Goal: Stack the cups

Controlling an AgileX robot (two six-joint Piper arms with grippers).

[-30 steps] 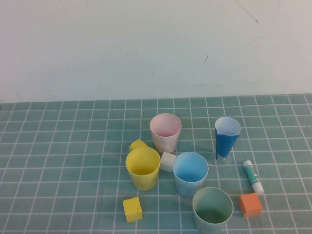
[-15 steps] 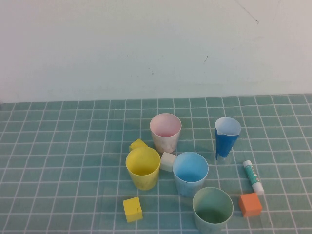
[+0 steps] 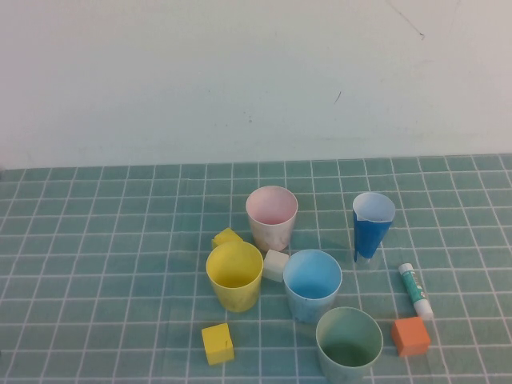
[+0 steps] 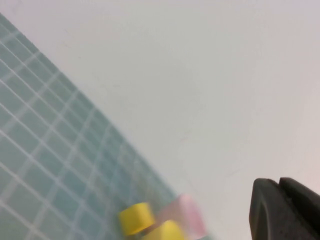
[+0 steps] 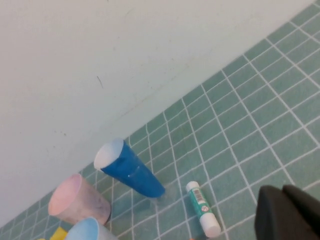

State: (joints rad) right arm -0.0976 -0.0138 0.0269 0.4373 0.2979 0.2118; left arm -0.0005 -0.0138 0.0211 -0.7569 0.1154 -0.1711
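Observation:
Five cups stand upright and apart on the green grid mat: pink at the back, yellow left, light blue in the middle, pale green at the front, dark blue at the right. Neither arm shows in the high view. My left gripper is shut and empty, up off the mat, with the pink cup and a yellow block blurred beyond it. My right gripper is shut and empty, above the mat near the glue stick. The pink cup and light blue cup show far off.
A narrow dark-blue cone cup stands right of the pink cup. A glue stick and an orange cube lie at the right. A white cube and two yellow blocks sit among the cups.

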